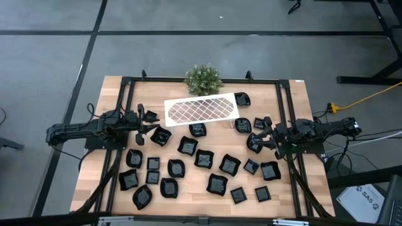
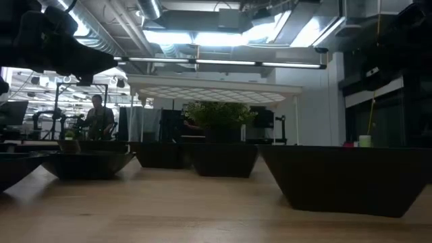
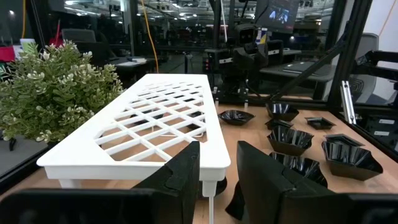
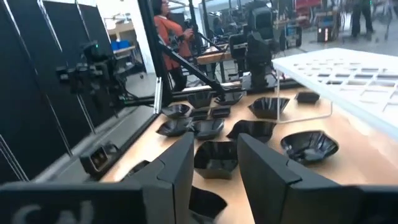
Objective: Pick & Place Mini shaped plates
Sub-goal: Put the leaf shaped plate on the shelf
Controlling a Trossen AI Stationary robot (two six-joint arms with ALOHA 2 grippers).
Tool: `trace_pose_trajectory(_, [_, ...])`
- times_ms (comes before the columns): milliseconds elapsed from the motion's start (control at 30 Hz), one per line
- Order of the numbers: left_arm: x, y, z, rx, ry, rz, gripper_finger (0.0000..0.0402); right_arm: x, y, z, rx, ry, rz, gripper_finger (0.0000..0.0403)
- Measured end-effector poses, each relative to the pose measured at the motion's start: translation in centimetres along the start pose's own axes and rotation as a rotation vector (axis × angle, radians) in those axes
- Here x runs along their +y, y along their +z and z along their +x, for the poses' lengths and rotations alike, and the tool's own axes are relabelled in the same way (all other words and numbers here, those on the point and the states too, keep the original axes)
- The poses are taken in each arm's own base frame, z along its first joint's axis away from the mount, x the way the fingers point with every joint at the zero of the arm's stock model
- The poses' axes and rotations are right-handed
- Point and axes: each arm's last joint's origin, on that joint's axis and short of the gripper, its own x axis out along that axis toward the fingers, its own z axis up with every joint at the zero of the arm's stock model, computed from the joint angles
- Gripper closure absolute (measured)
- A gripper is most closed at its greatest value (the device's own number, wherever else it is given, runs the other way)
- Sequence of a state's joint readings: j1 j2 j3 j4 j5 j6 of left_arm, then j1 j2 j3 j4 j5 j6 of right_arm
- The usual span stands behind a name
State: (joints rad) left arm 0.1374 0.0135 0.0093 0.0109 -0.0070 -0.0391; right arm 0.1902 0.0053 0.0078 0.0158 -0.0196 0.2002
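Several mini shaped plates, small glossy black dishes such as one (image 1: pixel 229 165), lie scattered on the wooden table (image 1: pixel 295 188), resting on their bases. More of them show in the wrist views (image 3: pixel 289 140) (image 4: pixel 309 146) and in the low view (image 2: pixel 351 175). My left gripper (image 1: pixel 152 123) (image 3: pixel 217 180) hovers level at the table's left, open, pointing at the white rack (image 1: pixel 201 110). My right gripper (image 1: pixel 260 134) (image 4: pixel 214 168) hovers level at the table's right, open, above a few plates. Neither has anything between its fingers.
The white lattice rack (image 3: pixel 155 118) stands on short legs at the far middle, with one plate (image 1: pixel 242 98) by its right end. A small green plant (image 1: pixel 203 78) sits behind it at the far edge. Black frame rails (image 1: pixel 286 113) run along both table sides.
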Motion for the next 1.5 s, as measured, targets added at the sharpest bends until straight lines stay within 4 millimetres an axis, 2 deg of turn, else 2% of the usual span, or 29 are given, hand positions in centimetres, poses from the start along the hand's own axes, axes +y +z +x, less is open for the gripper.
trace_pose_trajectory(100, [0.0, 0.0, 0.0, 0.000, 0.000, 0.000, 0.0302, -0.1, 0.1, 0.0, -0.011, -0.024, -0.028, 0.0279])
trace_pose_trajectory(233, [0.0, 0.0, 0.0, 0.001, -0.001, 0.000, 0.0302, -0.1, 0.3, 0.0, -0.036, -0.055, 0.028, 0.0279])
trace_pose_trajectory(467, [0.0, 0.0, 0.0, 0.001, 0.000, 0.000, 0.0302, -0.1, 0.7, 0.0, -0.072, -0.071, -0.128, 0.0279])
trace_pose_trajectory(767, [0.0, 0.0, 0.0, 0.001, -0.001, 0.000, 0.0302, 0.1, 3.4, 0.3, -0.056, -0.208, -0.300, 0.0279])
trace_pose_trajectory(1033, [0.0, 0.0, 0.0, 0.000, 0.000, 0.000, 0.0302, 0.3, 5.7, 2.4, 0.110, -0.269, -0.390, 0.0279])
trace_pose_trajectory(1267, [0.0, 0.0, 0.0, 0.001, 0.000, 0.000, 0.0302, 0.6, 8.0, 4.3, 0.358, -0.335, -0.460, 0.0279])
trace_pose_trajectory(1500, [0.0, 0.0, 0.0, 0.001, 0.000, 0.000, 0.0302, 0.5, 9.5, 5.7, 0.602, -0.449, -0.474, 0.0277])
